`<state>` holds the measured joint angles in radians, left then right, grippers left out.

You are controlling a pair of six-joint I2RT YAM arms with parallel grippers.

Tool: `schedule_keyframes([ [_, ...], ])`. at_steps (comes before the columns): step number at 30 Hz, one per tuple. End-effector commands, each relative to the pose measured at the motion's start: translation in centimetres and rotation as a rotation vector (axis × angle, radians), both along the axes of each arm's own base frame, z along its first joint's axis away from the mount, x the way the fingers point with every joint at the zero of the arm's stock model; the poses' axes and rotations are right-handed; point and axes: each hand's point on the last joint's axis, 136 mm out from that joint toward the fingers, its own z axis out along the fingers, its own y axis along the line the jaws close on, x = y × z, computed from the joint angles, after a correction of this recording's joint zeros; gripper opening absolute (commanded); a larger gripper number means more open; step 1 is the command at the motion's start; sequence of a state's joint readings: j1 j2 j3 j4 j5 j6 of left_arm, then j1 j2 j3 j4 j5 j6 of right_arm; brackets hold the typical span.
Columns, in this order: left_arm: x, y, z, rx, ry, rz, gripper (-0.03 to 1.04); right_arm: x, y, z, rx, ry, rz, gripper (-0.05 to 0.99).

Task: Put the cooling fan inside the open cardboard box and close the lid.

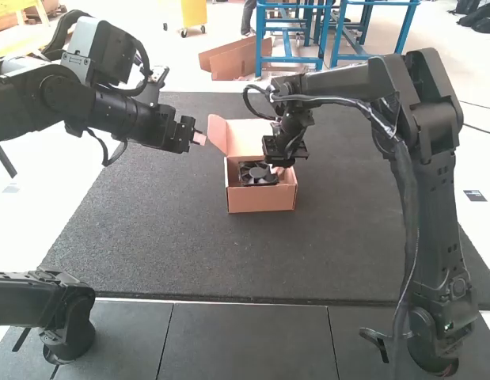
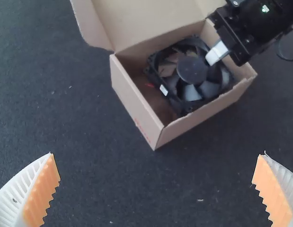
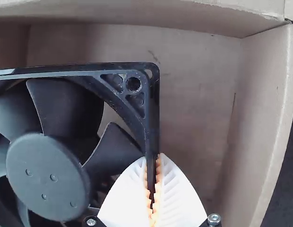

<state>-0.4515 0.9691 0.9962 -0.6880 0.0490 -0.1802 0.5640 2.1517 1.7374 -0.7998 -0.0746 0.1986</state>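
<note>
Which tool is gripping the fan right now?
The right tool, pinching the fan by its frame inside the box; the left tool hangs open, empty.

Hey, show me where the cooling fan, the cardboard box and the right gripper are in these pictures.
cooling fan [image 2: 191, 68], left wrist view, on the round hub.
cardboard box [image 2: 134, 101], left wrist view, on an outer side wall.
right gripper [image 3: 153, 163], right wrist view, midway between its fingertips.
</note>
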Motion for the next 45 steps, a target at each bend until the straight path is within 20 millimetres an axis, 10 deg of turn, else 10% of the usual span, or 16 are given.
schedule_keyframes([
  [1,-0.2,0.2,0.5,0.000,-0.021,0.000,0.97,0.7,0.3,0.0,0.026,0.000,-0.027,0.09],
  [9,-0.2,0.2,0.5,-0.001,-0.023,0.001,0.97,1.7,0.9,1.3,0.042,-0.013,-0.036,0.75],
  [22,3.1,1.6,-0.4,-0.069,0.039,0.153,0.97,4.2,2.9,18.1,0.402,-0.264,0.023,0.89],
  [34,9.6,4.2,-2.9,-0.074,0.108,0.348,0.97,3.2,-8.4,15.9,0.060,-0.431,0.135,0.90],
  [45,13.2,5.2,-5.9,-0.002,0.150,0.447,0.97,5.6,-7.6,15.7,0.144,-0.710,0.124,0.90],
])
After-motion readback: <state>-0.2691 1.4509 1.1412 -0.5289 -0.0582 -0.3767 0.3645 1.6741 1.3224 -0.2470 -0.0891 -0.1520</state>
